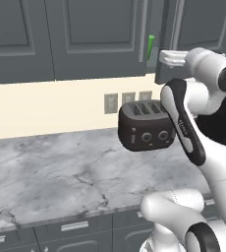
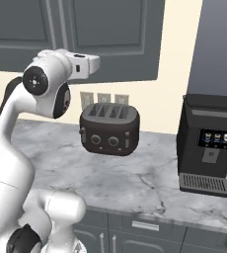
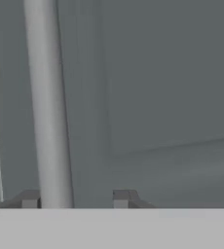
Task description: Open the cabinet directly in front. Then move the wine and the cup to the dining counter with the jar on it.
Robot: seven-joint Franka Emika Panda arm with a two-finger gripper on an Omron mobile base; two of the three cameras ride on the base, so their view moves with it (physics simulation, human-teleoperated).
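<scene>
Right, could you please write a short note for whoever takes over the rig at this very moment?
Gripper: open, raised at the cabinet, with the silver bar handle between its tips, close to one tip and well apart from the other.
Things: a sliver of the green cup shows in the gap at the door's edge, so the door seems slightly ajar. The toaster stands on the counter below.
Done: handle reached; door at most cracked open.
Left: close on the handle, swing the door wide, then carry the wine and the cup to the dining counter with the jar.
</scene>
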